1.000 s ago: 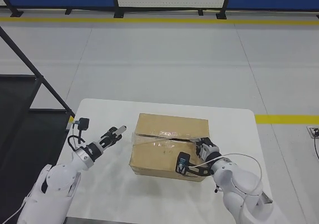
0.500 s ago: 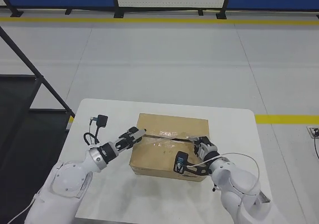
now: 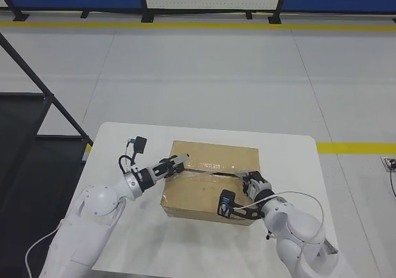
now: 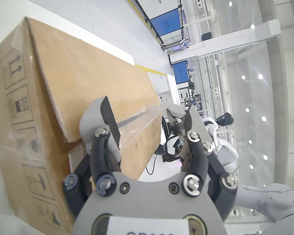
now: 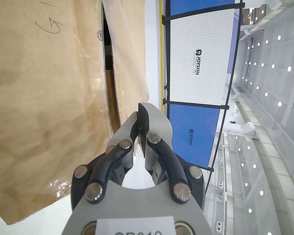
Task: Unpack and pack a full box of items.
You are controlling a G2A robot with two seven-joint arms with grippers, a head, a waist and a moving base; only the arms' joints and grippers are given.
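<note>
A brown cardboard box (image 3: 208,191) stands in the middle of the white table (image 3: 125,142). Its top flaps are parted by a narrow dark crack (image 5: 105,37). My left gripper (image 3: 179,164) is open at the box's left end, level with the top seam. In the left wrist view one finger (image 4: 109,118) lies against the corner of a top flap (image 4: 88,74). My right gripper (image 3: 249,182) sits at the box's right end, shut (image 5: 140,118) on the loose end of the clear tape (image 5: 127,50) that is peeled up off the seam.
A black metal frame (image 3: 17,104) stands off the table's left side. Bare table lies left of the box and along the front edge (image 3: 184,243). The box's right end is well away from the table's right edge.
My left arm has swung in from the open table on the left to the box's left end. The right gripper has stayed at the right end.
</note>
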